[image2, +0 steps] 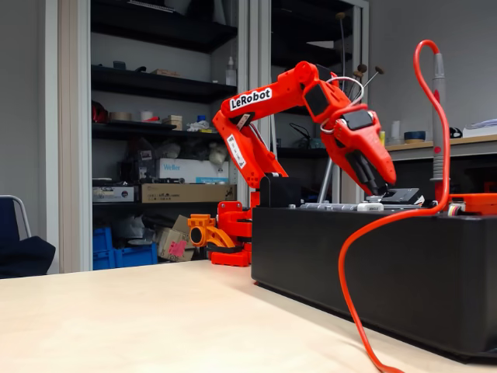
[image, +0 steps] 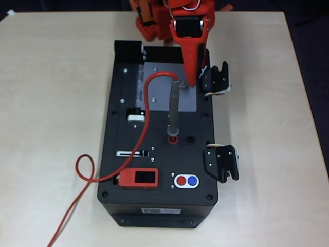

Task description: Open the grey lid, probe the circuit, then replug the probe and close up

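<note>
The grey lid (image: pixel 160 87) lies flat and closed on the far end of the black box (image: pixel 159 203). The circuit is hidden under it. The probe (image: pixel 174 105) stands upright with its lower end in the red socket (image: pixel 172 139); in the fixed view the probe (image2: pixel 439 116) rises at the right. Its red cable (image: pixel 146 113) arcs off the top, runs down the box and trails onto the table. My red gripper (image: pixel 191 82) points down at the lid's right side, beside the probe's top. In the fixed view the gripper (image2: pixel 381 191) hangs just over the small knob (image2: pixel 372 203), jaws slightly open.
Two black latch brackets (image: pixel 221 160) stick out from the box's right side. A red module with a dark screen (image: pixel 140 178), red and blue buttons (image: pixel 186 180) and a white slider tab (image: pixel 135 117) sit on the box top. The cable loops on the table (image: pixel 85 172) at left.
</note>
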